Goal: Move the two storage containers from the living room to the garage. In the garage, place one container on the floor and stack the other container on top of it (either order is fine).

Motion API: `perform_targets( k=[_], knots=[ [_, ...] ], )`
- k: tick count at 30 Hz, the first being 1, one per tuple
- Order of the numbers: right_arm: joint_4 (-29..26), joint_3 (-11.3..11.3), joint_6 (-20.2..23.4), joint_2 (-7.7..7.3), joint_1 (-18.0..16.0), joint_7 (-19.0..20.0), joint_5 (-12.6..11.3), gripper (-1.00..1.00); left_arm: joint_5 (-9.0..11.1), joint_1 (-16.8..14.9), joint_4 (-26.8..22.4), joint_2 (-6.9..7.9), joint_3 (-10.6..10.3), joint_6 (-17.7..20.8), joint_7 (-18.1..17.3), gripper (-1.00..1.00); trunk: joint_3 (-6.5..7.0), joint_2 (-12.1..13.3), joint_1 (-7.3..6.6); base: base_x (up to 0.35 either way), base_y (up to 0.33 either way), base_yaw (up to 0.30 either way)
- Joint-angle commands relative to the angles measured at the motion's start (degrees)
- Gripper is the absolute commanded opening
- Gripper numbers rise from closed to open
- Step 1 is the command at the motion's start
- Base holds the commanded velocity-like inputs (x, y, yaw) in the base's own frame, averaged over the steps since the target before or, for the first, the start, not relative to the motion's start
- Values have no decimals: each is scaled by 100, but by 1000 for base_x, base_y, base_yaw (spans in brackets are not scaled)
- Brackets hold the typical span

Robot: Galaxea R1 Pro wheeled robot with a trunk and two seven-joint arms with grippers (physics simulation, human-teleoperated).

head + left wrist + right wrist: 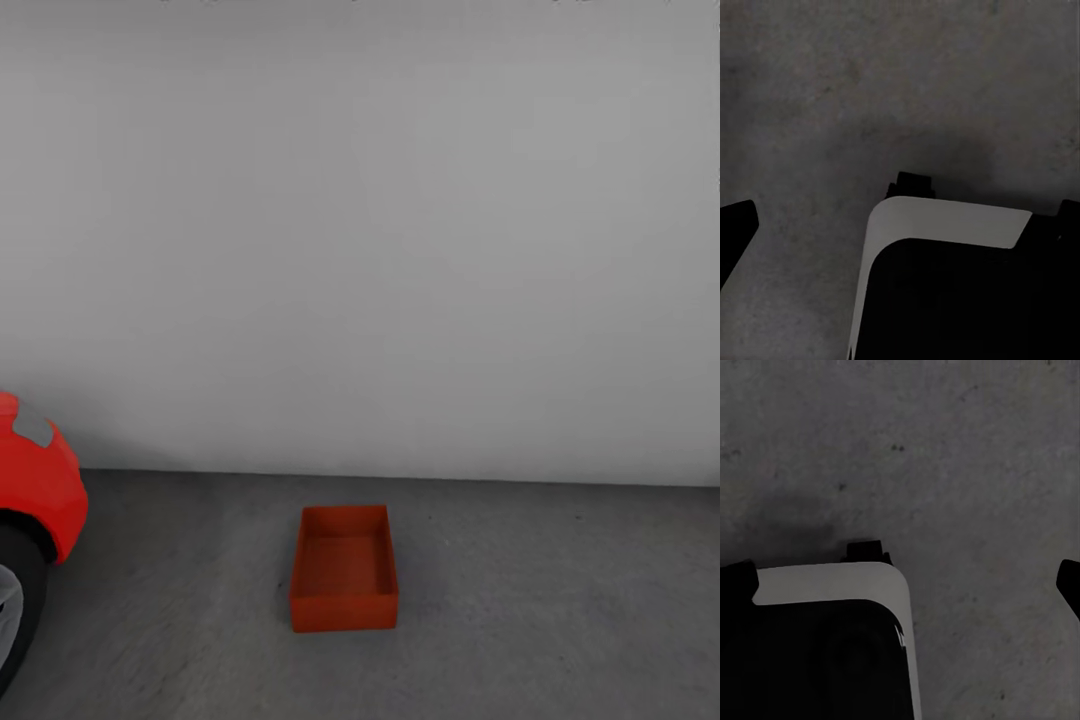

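1. Storage container (344,570) sits alone on the dark concrete floor (560,600) of the garage, a little out from the pale grey wall (400,250), well apart from the red car (35,500) at the left edge; open top up, one short end facing the camera.
2. Looks light and stiff; thin plain walls, no handles, nothing inside; probably a bit slick, likely to flex if pinched on one wall alone.
3. Best taken with both arms, one on each long wall near the rim, squeezing inward evenly.
4. Wrist views look down over rough concrete and parts of the robot's own base (945,225); dark finger tips at the edges; impossible to tell whether either gripper is spread or closed; nothing visibly held.
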Motion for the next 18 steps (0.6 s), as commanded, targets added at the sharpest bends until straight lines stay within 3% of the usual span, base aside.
perform_targets(
  k=[1,18],
  knots=[
    [17,48,-28,3,-7,1,-44,100,51,-3,3,0,-49,-15,11,100,3,-4,0,0,0,0],
    [8,56,-11,-4,-7,5,-27,100,51,-3,3,0,-49,-16,11,100,31,-4,0,0,0,0]
  ],
)
